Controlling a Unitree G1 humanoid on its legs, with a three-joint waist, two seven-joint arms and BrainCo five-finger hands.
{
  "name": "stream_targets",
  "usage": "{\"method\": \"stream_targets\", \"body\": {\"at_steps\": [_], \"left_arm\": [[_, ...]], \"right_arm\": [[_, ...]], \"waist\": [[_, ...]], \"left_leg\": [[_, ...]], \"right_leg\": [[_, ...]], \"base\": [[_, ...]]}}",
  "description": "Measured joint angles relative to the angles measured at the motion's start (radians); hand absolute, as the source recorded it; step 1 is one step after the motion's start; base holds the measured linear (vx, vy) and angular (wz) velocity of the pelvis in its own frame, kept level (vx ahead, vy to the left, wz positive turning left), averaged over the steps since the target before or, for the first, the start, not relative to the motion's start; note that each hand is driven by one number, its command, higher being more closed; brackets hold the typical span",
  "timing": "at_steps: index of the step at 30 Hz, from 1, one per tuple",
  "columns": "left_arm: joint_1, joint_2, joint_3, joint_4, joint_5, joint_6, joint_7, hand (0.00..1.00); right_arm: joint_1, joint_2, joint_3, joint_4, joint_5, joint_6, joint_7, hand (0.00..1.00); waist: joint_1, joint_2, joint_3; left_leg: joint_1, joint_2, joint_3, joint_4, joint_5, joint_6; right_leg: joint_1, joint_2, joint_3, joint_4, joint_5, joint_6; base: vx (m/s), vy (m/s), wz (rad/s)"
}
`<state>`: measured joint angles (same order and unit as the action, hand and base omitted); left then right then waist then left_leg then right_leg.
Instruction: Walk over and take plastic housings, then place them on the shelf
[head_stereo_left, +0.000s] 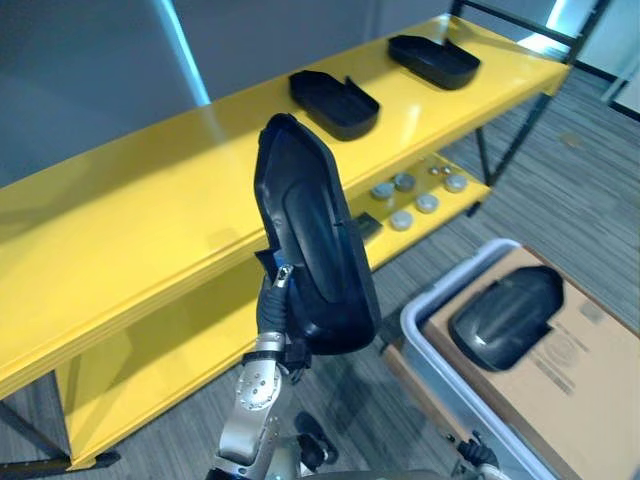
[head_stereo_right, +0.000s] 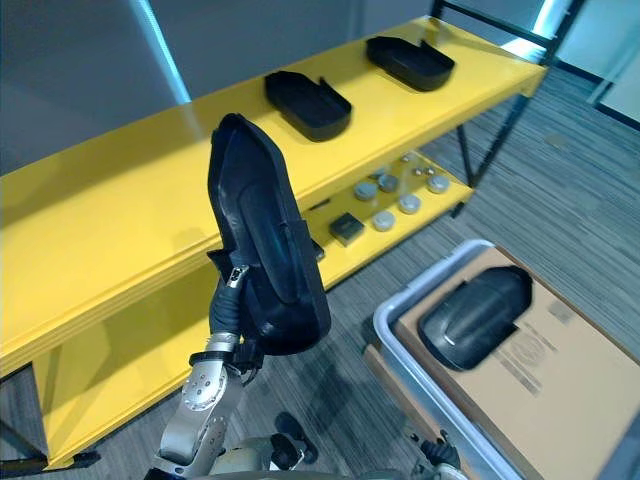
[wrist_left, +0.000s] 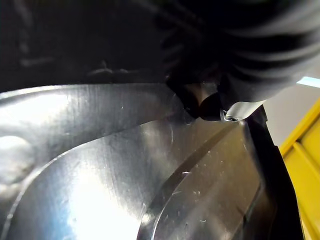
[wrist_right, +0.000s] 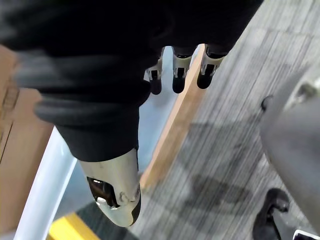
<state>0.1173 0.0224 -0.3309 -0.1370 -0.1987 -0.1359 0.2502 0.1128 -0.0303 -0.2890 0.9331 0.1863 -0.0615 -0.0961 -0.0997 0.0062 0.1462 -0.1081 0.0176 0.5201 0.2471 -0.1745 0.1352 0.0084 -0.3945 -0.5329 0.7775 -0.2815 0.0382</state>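
Observation:
A long black plastic housing stands upright in the air before the yellow shelf. My left hand is shut on the lower half of its left edge. In the left wrist view its glossy surface lies right against the hand, with a dark fingertip pressed on it. Two more black housings lie on the shelf's top board, farther right. Another housing rests on cardboard in a bin at the lower right. My right hand hangs open and holds nothing, above the carpet beside the bin.
The pale bin's rim sits close to my right side. Several small round parts and a small black block lie on the lower shelf board. The shelf's black frame legs stand at the right end, on grey carpet.

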Motion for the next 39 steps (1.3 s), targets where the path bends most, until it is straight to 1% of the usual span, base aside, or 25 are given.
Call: {"method": "stream_targets", "body": {"at_steps": [1, 3, 4, 5, 6, 7, 8, 9, 10, 11, 12, 13, 15, 16, 18, 20, 21, 22, 25, 27, 29, 33, 34, 38, 39], "left_arm": [[-0.001, 0.000, 0.012, 0.011, 0.002, -0.001, 0.008, 1.00], [-0.014, 0.002, 0.020, 0.032, 0.003, -0.001, 0.014, 1.00], [-0.017, 0.002, 0.019, 0.033, 0.003, -0.002, 0.014, 1.00], [-0.021, 0.003, 0.016, 0.039, 0.004, -0.004, 0.014, 1.00], [-0.021, 0.006, 0.016, 0.044, 0.004, -0.005, 0.014, 1.00], [-0.020, 0.010, 0.017, 0.051, 0.005, -0.006, 0.014, 1.00], [-0.018, 0.022, 0.021, 0.057, 0.006, -0.006, 0.015, 1.00], [-0.018, 0.022, 0.021, 0.058, 0.007, -0.006, 0.015, 1.00], [-0.018, 0.020, 0.021, 0.058, 0.008, -0.007, 0.015, 1.00], [-0.018, 0.019, 0.021, 0.059, 0.009, -0.008, 0.015, 1.00], [-0.020, 0.019, 0.021, 0.059, 0.011, -0.008, 0.014, 1.00], [-0.020, 0.018, 0.021, 0.059, 0.011, -0.008, 0.014, 1.00], [-0.020, 0.007, 0.026, 0.071, 0.016, -0.005, 0.012, 1.00], [-0.019, 0.006, 0.026, 0.073, 0.016, -0.005, 0.012, 1.00], [-0.026, -0.004, 0.031, 0.073, 0.025, -0.005, 0.014, 1.00], [-0.037, -0.003, 0.047, 0.074, 0.073, -0.005, 0.016, 1.00], [-0.043, -0.004, 0.056, 0.076, 0.088, -0.005, 0.020, 1.00], [-0.068, 0.000, 0.078, 0.096, 0.106, -0.004, 0.031, 1.00], [-0.135, 0.003, 0.153, 0.171, 0.172, 0.018, 0.082, 1.00], [-0.178, 0.013, 0.192, 0.222, 0.195, 0.029, 0.109, 1.00], [-0.240, 0.038, 0.220, 0.290, 0.223, 0.055, 0.138, 1.00], [-0.308, 0.051, 0.269, 0.371, 0.251, 0.088, 0.177, 1.00], [-0.319, 0.053, 0.281, 0.392, 0.251, 0.092, 0.182, 1.00], [-0.368, 0.062, 0.318, 0.457, 0.255, 0.120, 0.193, 1.00], [-0.398, 0.065, 0.334, 0.488, 0.260, 0.132, 0.195, 1.00]], "right_arm": [[0.003, -0.004, 0.023, -0.018, -0.002, -0.002, 0.002, 0.00], [0.008, -0.009, 0.047, -0.053, -0.009, -0.009, 0.007, 0.00], [0.007, -0.013, 0.061, -0.061, -0.010, -0.011, 0.007, 0.00], [0.010, -0.014, 0.069, -0.067, -0.011, -0.011, 0.008, 0.00], [0.017, -0.014, 0.073, -0.067, -0.011, -0.011, 0.008, 0.00], [0.024, -0.013, 0.078, -0.067, -0.012, -0.010, 0.009, 0.00], [0.039, -0.012, 0.097, -0.069, -0.014, -0.010, 0.012, 0.00], [0.048, -0.015, 0.102, -0.078, -0.019, -0.009, 0.013, 0.00], [0.050, -0.018, 0.102, -0.080, -0.022, -0.009, 0.014, 0.00], [0.049, -0.023, 0.103, -0.085, -0.026, -0.010, 0.014, 0.00], [0.046, -0.027, 0.103, -0.086, -0.033, -0.010, 0.014, 0.00], [0.045, -0.028, 0.103, -0.086, -0.036, -0.010, 0.014, 0.00], [0.054, -0.033, 0.103, -0.084, -0.041, -0.008, 0.014, 0.00], [0.057, -0.035, 0.104, -0.084, -0.042, -0.007, 0.013, 0.00], [0.064, -0.040, 0.111, -0.085, -0.049, -0.007, 0.014, 0.00], [0.066, -0.046, 0.112, -0.085, -0.072, -0.009, 0.014, 0.00], [0.065, -0.046, 0.113, -0.085, -0.076, -0.010, 0.014, 0.00], [0.061, -0.047, 0.115, -0.085, -0.080, -0.010, 0.015, 0.00], [0.049, -0.045, 0.135, -0.085, -0.090, -0.010, 0.015, 0.00], [0.047, -0.042, 0.144, -0.090, -0.103, -0.010, 0.017, 0.00], [0.045, -0.036, 0.147, -0.095, -0.118, -0.010, 0.033, 0.00], [0.043, -0.032, 0.163, -0.095, -0.129, -0.010, 0.043, 0.00], [0.042, -0.032, 0.171, -0.099, -0.131, -0.010, 0.045, 0.00], [0.044, -0.032, 0.187, -0.106, -0.147, -0.010, 0.054, 0.00], [0.050, -0.032, 0.189, -0.110, -0.150, -0.010, 0.055, 0.00]], "waist": [[0.001, 0.001, 0.002], [-0.010, 0.008, 0.004], [-0.023, 0.007, 0.004], [-0.024, 0.003, 0.003], [-0.023, -0.010, 0.002], [-0.021, -0.020, -0.002], [-0.014, -0.035, -0.010], [-0.006, -0.033, -0.011], [0.004, -0.027, -0.011], [0.007, -0.009, -0.015], [0.005, 0.001, -0.022], [0.005, 0.001, -0.022], [-0.001, 0.003, -0.022], [-0.001, 0.007, -0.023], [-0.003, 0.012, -0.028], [-0.002, 0.031, -0.047], [-0.001, 0.035, -0.050], [0.000, 0.037, -0.051], [0.000, 0.036, -0.052], [-0.001, 0.033, -0.053], [-0.005, 0.028, -0.054], [-0.016, 0.011, -0.059], [-0.025, 0.009, -0.059], [-0.030, -0.004, -0.060], [-0.032, -0.017, -0.060]], "left_leg": [[0.031, -0.007, -0.021, -0.009, -0.001, -0.002], [0.064, -0.023, -0.086, -0.018, -0.003, -0.005], [0.069, -0.029, -0.119, -0.019, -0.003, -0.006], [0.078, -0.042, -0.157, -0.019, -0.007, -0.012], [0.088, -0.052, -0.173, -0.018, -0.016, -0.027], [0.096, -0.059, -0.187, -0.015, -0.022, -0.033], [0.102, -0.061, -0.222, 0.009, -0.047, -0.059], [0.097, -0.049, -0.240, 0.036, -0.065, -0.078], [0.090, -0.035, -0.246, 0.053, -0.074, -0.091], [0.071, -0.003, -0.254, 0.074, -0.085, -0.109], [0.067, 0.018, -0.259, 0.068, -0.082, -0.124], [0.070, 0.023, -0.259, 0.059, -0.074, -0.137], [0.117, 0.032, -0.244, -0.012, -0.033, -0.204], [0.133, 0.036, -0.244, -0.025, -0.028, -0.211], [0.169, 0.044, -0.245, -0.047, -0.025, -0.215], [0.189, 0.045, -0.244, -0.085, -0.017, -0.203], [0.189, 0.044, -0.243, -0.094, -0.013, -0.198], [0.188, 0.039, -0.242, -0.107, -0.005, -0.186], [0.190, 0.035, -0.231, -0.115, -0.003, -0.184], [0.194, 0.031, -0.219, -0.125, 0.005, -0.176], [0.206, 0.026, -0.219, -0.156, 0.027, -0.175], [0.222, 0.017, -0.217, -0.210, 0.059, -0.169], [0.223, 0.017, -0.217, -0.217, 0.067, -0.169], [0.224, 0.015, -0.201, -0.253, 0.091, -0.167], [0.224, 0.015, -0.197, -0.268, 0.100, -0.168]], "right_leg": [[-0.054, 0.036, 0.049, -0.043, -0.031, 0.002], [-0.150, 0.123, 0.192, -0.194, -0.040, 0.027], [-0.181, 0.155, 0.269, -0.265, -0.026, 0.050], [-0.213, 0.186, 0.345, -0.346, 0.006, 0.086], [-0.221, 0.186, 0.369, -0.384, 0.052, 0.084], [-0.223, 0.182, 0.372, -0.397, 0.082, 0.076], [-0.215, 0.186, 0.370, -0.410, 0.136, 0.051], [-0.199, 0.195, 0.363, -0.422, 0.173, 0.043], [-0.194, 0.205, 0.355, -0.432, 0.193, 0.040], [-0.184, 0.230, 0.332, -0.458, 0.200, 0.033], [-0.182, 0.250, 0.311, -0.480, 0.207, 0.016], [-0.179, 0.255, 0.306, -0.491, 0.209, 0.010], [-0.131, 0.268, 0.278, -0.539, 0.220, -0.007], [-0.111, 0.275, 0.271, -0.560, 0.224, -0.013], [-0.052, 0.290, 0.255, -0.613, 0.227, -0.016], [-0.025, 0.306, 0.248, -0.671, 0.255, -0.013], [-0.023, 0.309, 0.248, -0.688, 0.265, -0.014], [-0.011, 0.311, 0.247, -0.725, 0.285, -0.010], [0.011, 0.319, 0.252, -0.789, 0.333, -0.009], [0.017, 0.320, 0.259, -0.809, 0.348, -0.007], [0.019, 0.321, 0.260, -0.820, 0.364, -0.010], [0.018, 0.323, 0.262, -0.836, 0.369, -0.013], [0.016, 0.323, 0.261, -0.838, 0.375, -0.017], [0.004, 0.329, 0.270, -0.855, 0.397, -0.026], [0.004, 0.333, 0.277, -0.870, 0.407, -0.030]], "base": [[0.25, 0.087, 0.77], [0.26, 0.038, 1.02], [0.24, -0.028, 1.26], [0.22, -0.063, 1.20], [0.21, -0.078, 1.00], [0.27, -0.174, 0.92], [0.27, -0.197, 0.78], [0.28, -0.222, 0.59], [0.20, -0.190, 0.26], [0.23, -0.213, 0.16], [0.25, -0.208, 0.14], [0.25, -0.197, 0.17], [0.26, -0.190, 0.18], [0.21, -0.133, 0.12], [0.12, -0.055, 0.10], [0.07, -0.006, 0.04], [0.03, 0.025, -0.03], [0.00, 0.037, -0.02], [-0.05, 0.039, -0.09], [-0.08, 0.016, -0.12], [-0.11, -0.012, -0.02], [-0.12, -0.038, 0.00], [-0.16, -0.053, -0.03], [-0.14, -0.038, -0.09], [-0.13, -0.031, -0.07]]}}
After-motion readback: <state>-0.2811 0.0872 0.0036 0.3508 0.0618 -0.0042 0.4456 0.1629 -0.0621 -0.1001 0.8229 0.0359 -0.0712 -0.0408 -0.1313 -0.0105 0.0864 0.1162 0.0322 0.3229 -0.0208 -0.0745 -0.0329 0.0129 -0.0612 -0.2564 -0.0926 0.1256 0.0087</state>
